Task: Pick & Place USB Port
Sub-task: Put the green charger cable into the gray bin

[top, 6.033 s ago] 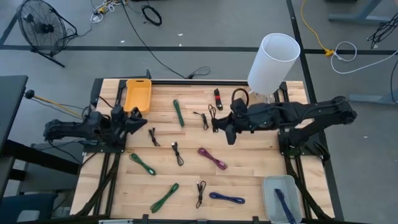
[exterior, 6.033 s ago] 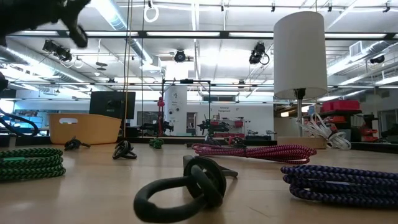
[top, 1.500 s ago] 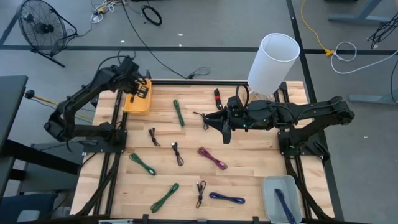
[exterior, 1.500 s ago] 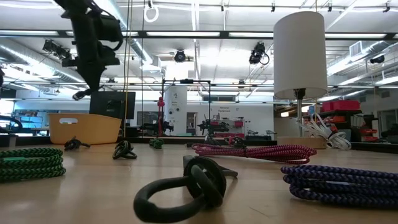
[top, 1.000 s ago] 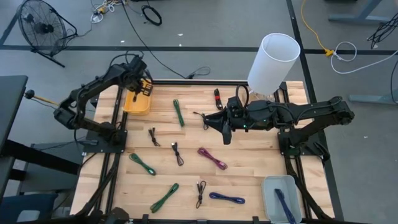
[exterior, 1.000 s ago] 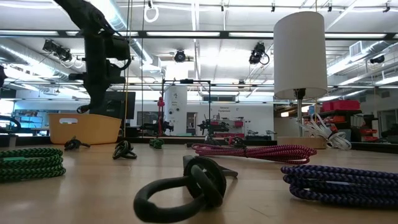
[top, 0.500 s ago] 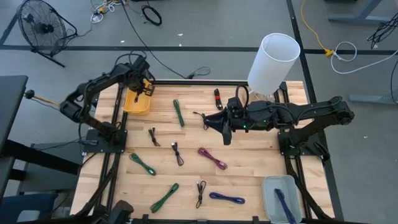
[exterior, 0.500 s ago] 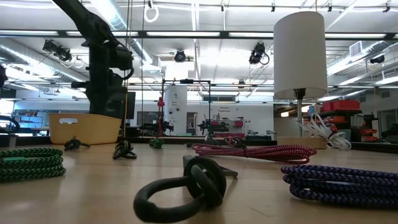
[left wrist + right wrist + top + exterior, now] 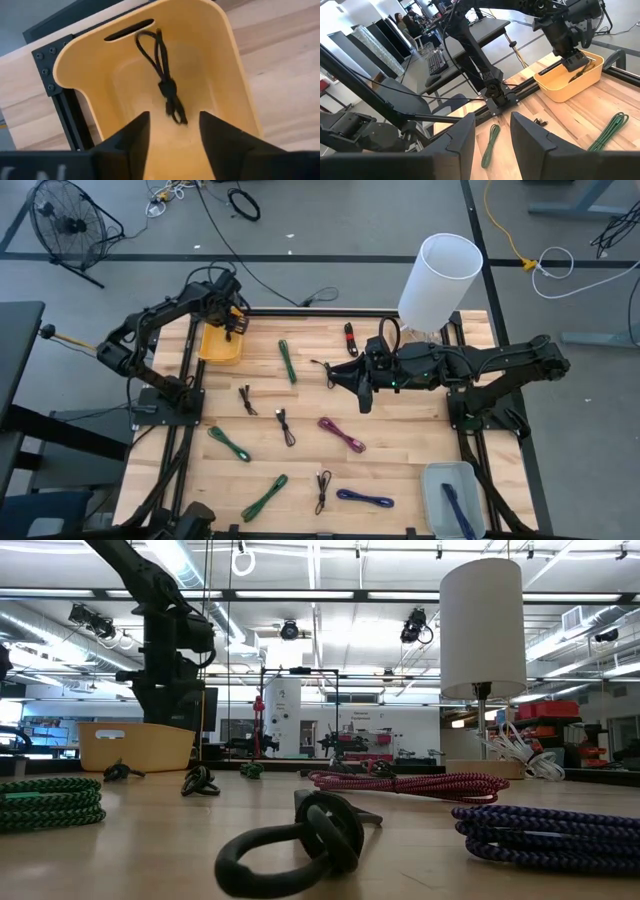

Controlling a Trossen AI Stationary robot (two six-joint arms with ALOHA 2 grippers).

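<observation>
A black USB cable [image 9: 165,85], tied in a bundle, lies on the floor of the yellow bin [image 9: 225,75], its loop end near the bin's handle slot. My left gripper [image 9: 172,125] hangs open just above the bin [image 9: 220,342] at the table's far left, over the cable without touching it. My right gripper [image 9: 352,380] hovers above the table's middle. Its fingers [image 9: 462,140] are open with nothing between them.
Several bundled cables lie on the wooden table: green [image 9: 287,360], black [image 9: 286,425], magenta [image 9: 342,434], blue [image 9: 364,498]. A grey bin [image 9: 450,498] sits at the near right. A white lamp shade [image 9: 440,280] stands at the far right.
My left gripper has moved toward the table's far side and down, and now stands over the yellow bin. My right arm has kept still.
</observation>
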